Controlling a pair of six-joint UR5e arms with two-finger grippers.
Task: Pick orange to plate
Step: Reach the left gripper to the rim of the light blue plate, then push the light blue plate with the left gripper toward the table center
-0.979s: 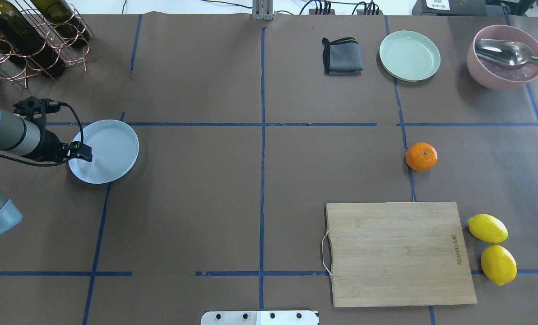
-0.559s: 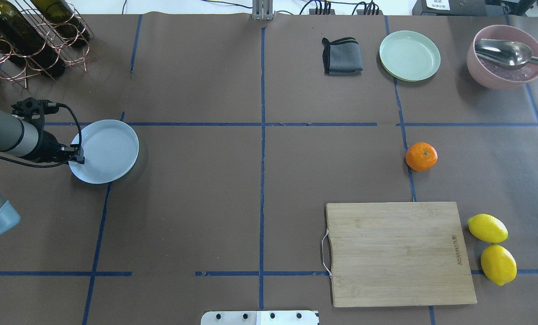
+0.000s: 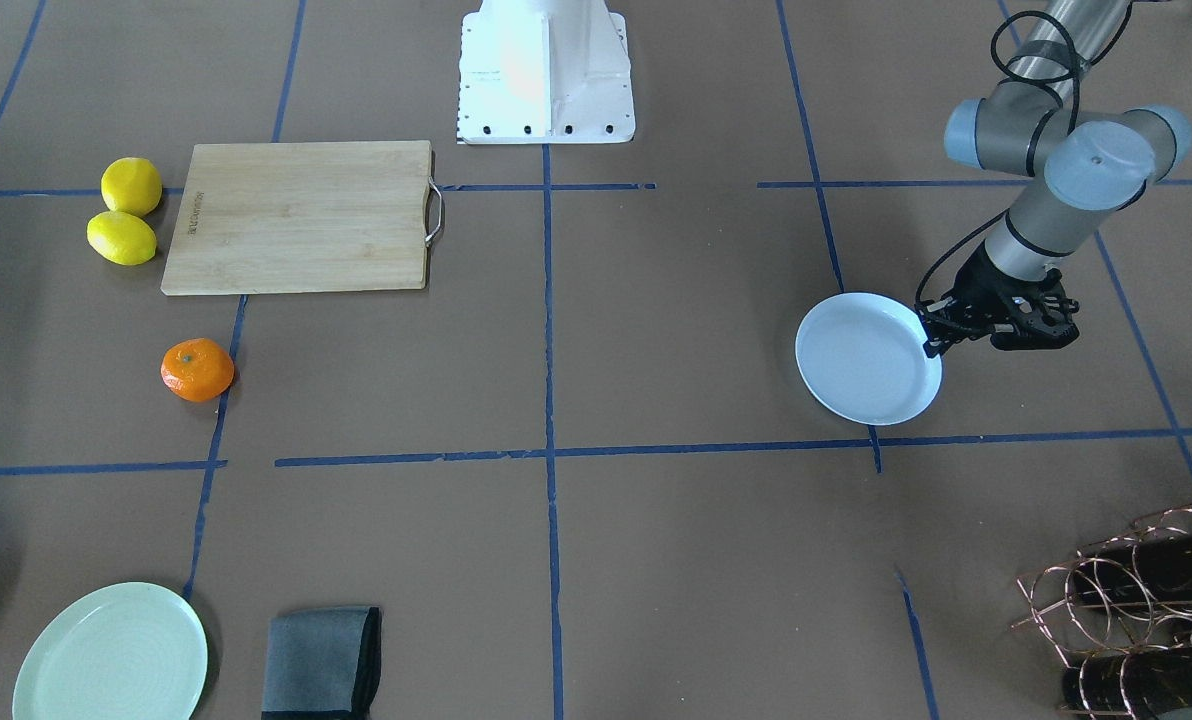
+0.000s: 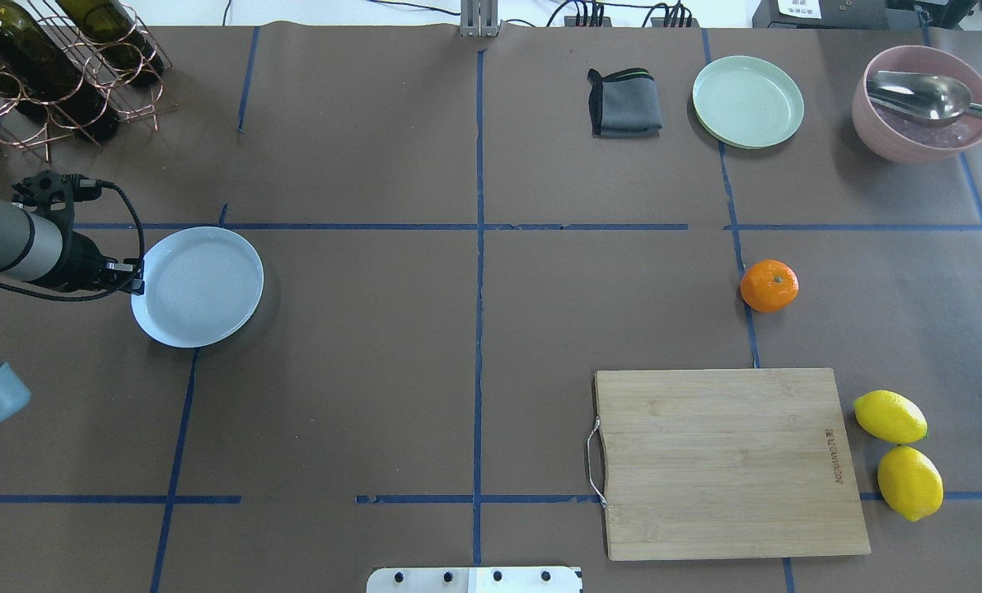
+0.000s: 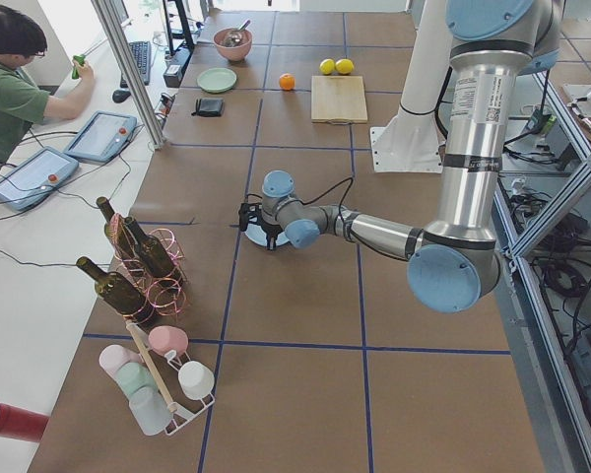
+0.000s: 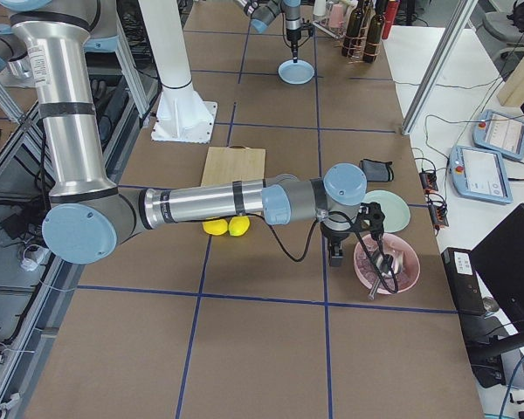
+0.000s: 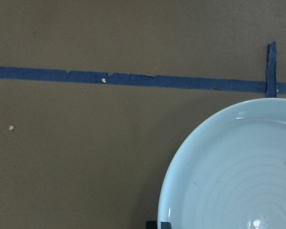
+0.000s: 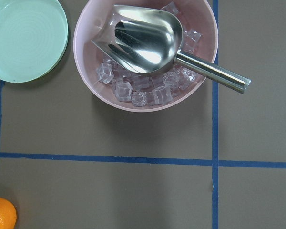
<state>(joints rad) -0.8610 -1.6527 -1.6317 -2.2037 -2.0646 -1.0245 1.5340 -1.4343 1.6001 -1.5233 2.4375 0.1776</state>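
1. The left end effector (image 4: 134,278) stands at the rim of the plate (image 4: 198,287), on the side facing the worktop's (image 4: 376,329) left end. Its fingers are small and dark in the overhead and front-facing views, and the left wrist camera catches only a dark sliver at its bottom edge. They are pinching the rim.
2. A second ago this end effector was open at the plate's rim. It has since closed on the rim, and the plate has slid slightly toward the worktop's middle and toward the robot. This looks like the plate being positioned, not the fruit being handled, and the plate is empty.
3. The right end effector (image 6: 336,253) shows only in the right side view, hanging near the pink bowl (image 8: 78,47). Its state cannot be told.
4. The orange (image 4: 769,286) lies on the worktop's right half, well apart from the plate and unmoved, so the pick has not begun.
5. The overhead view misses the right arm entirely. The right wrist camera shows where it looks: the bowl of ice cubes (image 8: 133,90) with the metal scoop (image 8: 148,40), the pale green plate (image 8: 24,38), and the orange only at its lower-left corner.
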